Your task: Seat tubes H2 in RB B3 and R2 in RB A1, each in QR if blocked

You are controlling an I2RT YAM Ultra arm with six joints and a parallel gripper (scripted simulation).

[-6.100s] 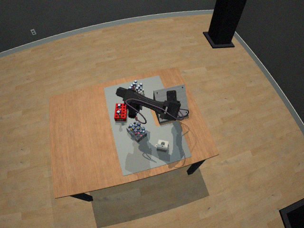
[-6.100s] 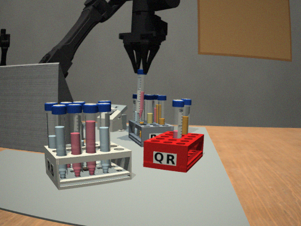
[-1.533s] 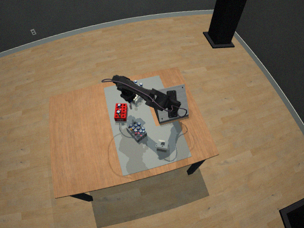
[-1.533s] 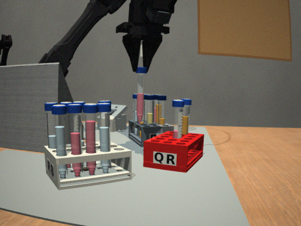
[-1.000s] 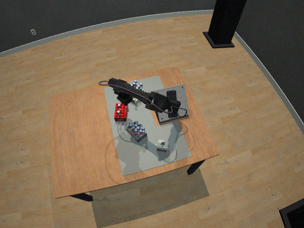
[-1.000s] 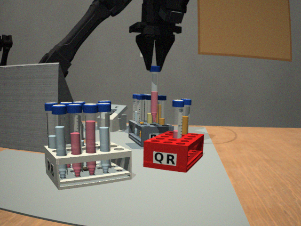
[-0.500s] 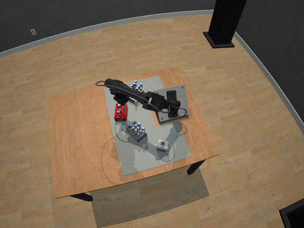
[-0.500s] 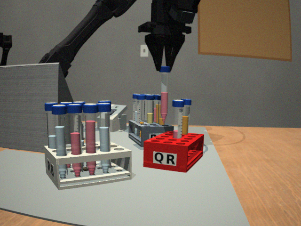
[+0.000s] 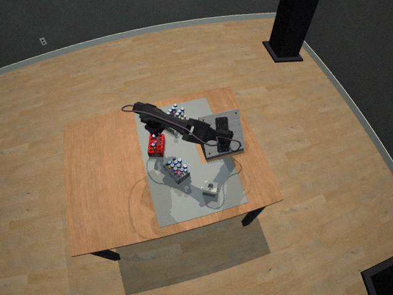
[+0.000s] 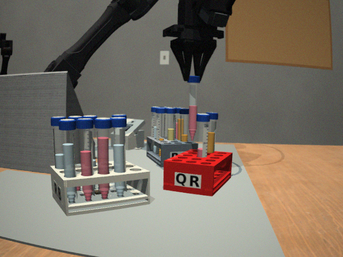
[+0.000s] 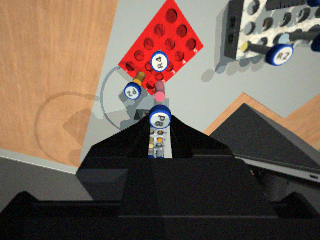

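Tube R2 is standing in the white rack, though I can't make out which well; H2 can't be picked out. Over by the red rack, the hand has its fingers closed on the blue cap of another tube, the pink-filled one. It's hanging upright, clear of the wells. Two more tubes stand in the red rack: R4 and an amber-filled one. Grey rack next, carrying its own blue-capped bunch, and there's the pale button box on the mat, well apart from the hand.

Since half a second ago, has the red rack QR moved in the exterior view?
No. The red rack QR stands in the same spot on the bench mat, right of the white rack.
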